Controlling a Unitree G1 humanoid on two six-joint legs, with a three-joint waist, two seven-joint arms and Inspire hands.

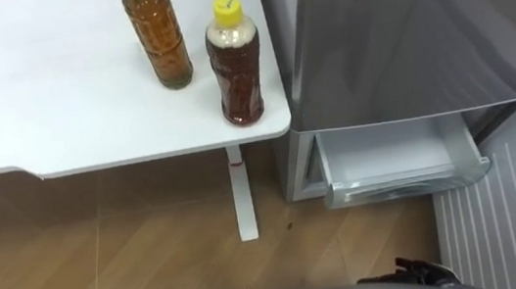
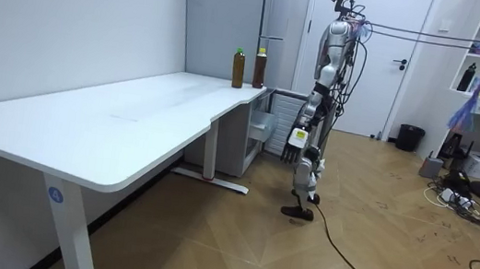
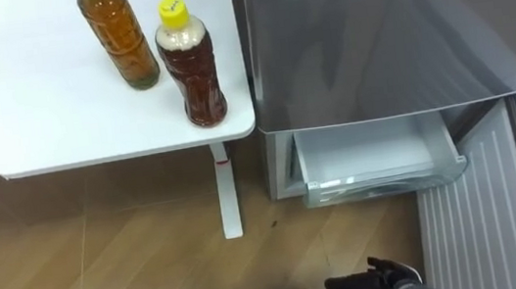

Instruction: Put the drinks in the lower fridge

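White table [image 1: 46, 101] beside fridge [image 1: 402, 28], wooden floor [image 1: 134, 258]

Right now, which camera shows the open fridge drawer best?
Right eye view: the drawer sits whole, its white inside seen from above. The left eye view shows nearly the same; the room view, a small side glimpse.
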